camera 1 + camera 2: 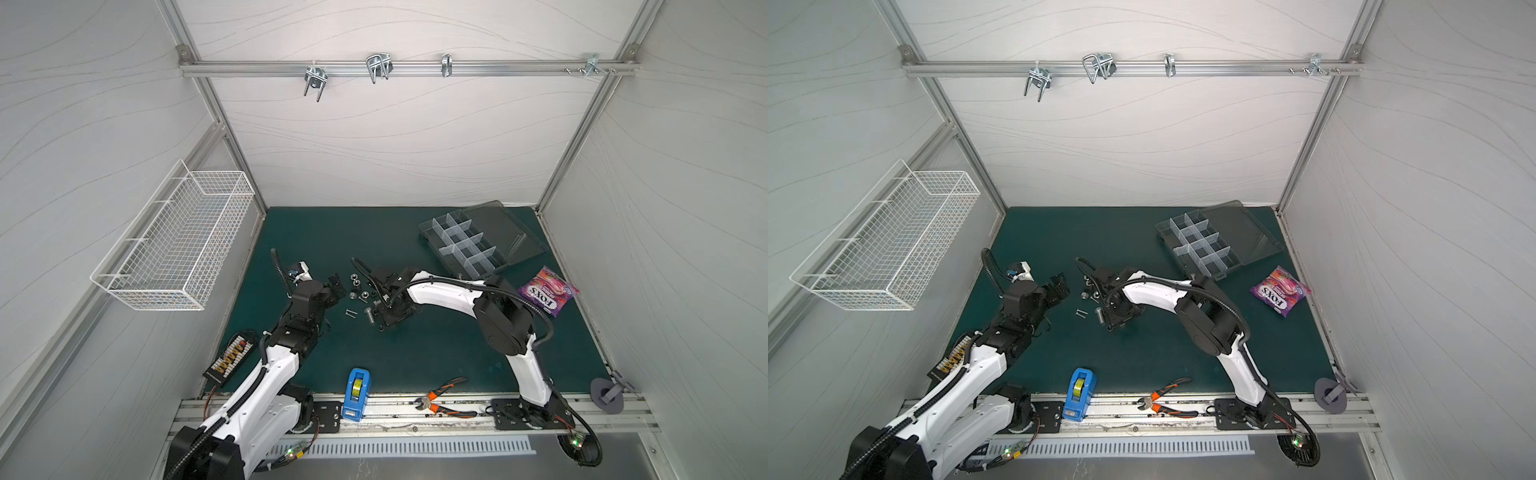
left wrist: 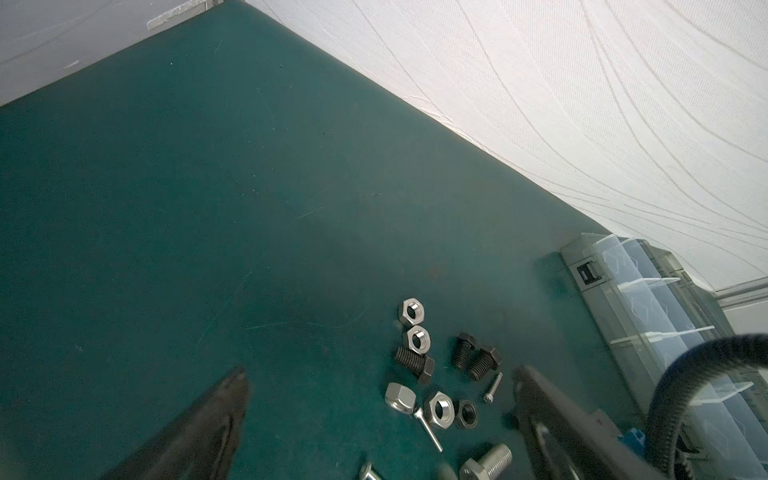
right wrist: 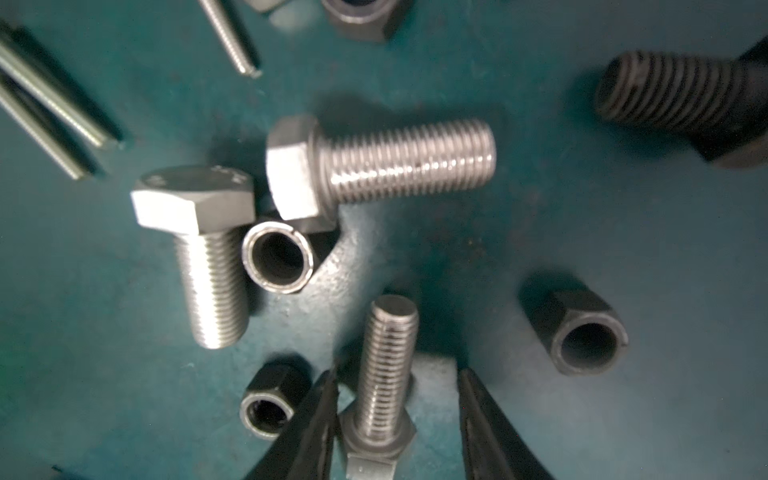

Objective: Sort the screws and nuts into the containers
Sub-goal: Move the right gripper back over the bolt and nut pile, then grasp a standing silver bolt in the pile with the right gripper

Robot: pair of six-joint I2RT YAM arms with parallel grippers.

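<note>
Screws and nuts lie in a loose pile (image 1: pixel 359 291) on the green mat between both arms. My right gripper (image 3: pixel 397 374) is down on the pile, open around a silver hex bolt (image 3: pixel 392 328); one finger touches the bolt's head and the other stands clear of it. Two larger silver bolts (image 3: pixel 399 162), black nuts (image 3: pixel 582 332) and thin screws (image 3: pixel 50 108) lie around it. My left gripper (image 2: pixel 382 370) hangs wide open and empty beside the pile, near silver nuts (image 2: pixel 411 311) and black bolts (image 2: pixel 478 357). The containers (image 1: pixel 465 245) sit at the back right, lid open.
A blue tape dispenser (image 1: pixel 356 392) and orange-handled pliers (image 1: pixel 444 399) lie at the front edge. A purple candy bag (image 1: pixel 547 291) lies right of the organizer. A white wire basket (image 1: pixel 174 241) hangs on the left wall, above a black connector board (image 1: pixel 232 357).
</note>
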